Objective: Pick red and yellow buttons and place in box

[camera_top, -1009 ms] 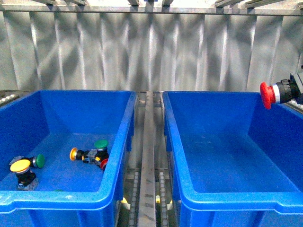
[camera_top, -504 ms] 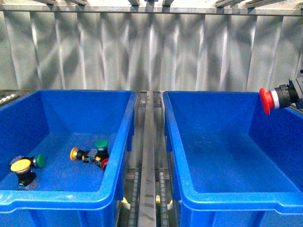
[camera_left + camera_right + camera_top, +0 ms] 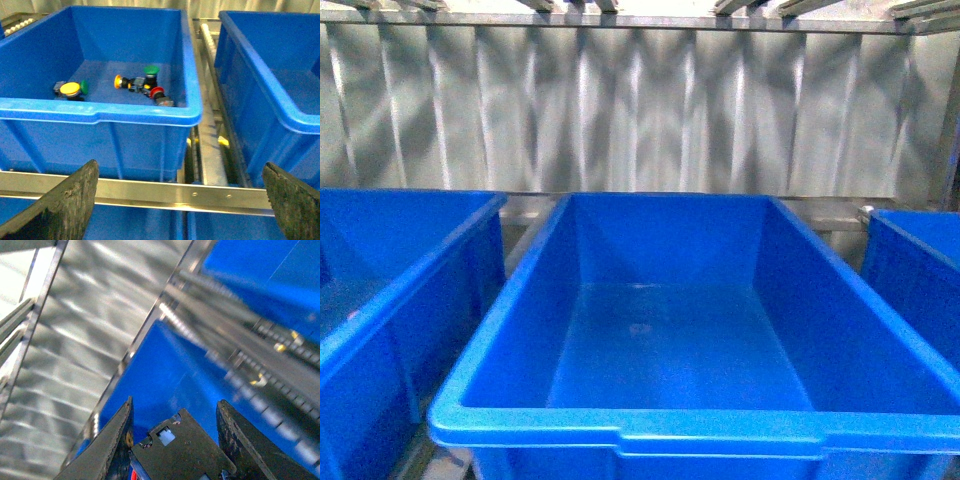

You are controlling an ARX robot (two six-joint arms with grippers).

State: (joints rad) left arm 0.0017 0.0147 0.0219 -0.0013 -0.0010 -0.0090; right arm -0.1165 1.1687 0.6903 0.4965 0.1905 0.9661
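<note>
The red button (image 3: 175,450) shows as a dark body with a sliver of red cap, and my right gripper (image 3: 174,407) is shut on it above a blue box (image 3: 165,370). The front view is filled by an empty blue box (image 3: 620,425), with neither gripper in it. In the left wrist view, the left blue bin (image 3: 100,111) holds a yellow button (image 3: 70,89), a smaller yellow button (image 3: 118,81), a red button (image 3: 157,92) and two green buttons (image 3: 151,70). My left gripper (image 3: 180,200) hangs open in front of that bin, over a metal rail (image 3: 150,189).
Parts of neighbouring blue bins sit at the left (image 3: 400,290) and right (image 3: 920,270) of the front view. A corrugated metal wall (image 3: 640,110) stands behind. A roller track (image 3: 210,125) runs between the two bins in the left wrist view.
The front view has shifted: one empty blue box now fills it instead of two bins. The right gripper with the red button no longer shows there.
</note>
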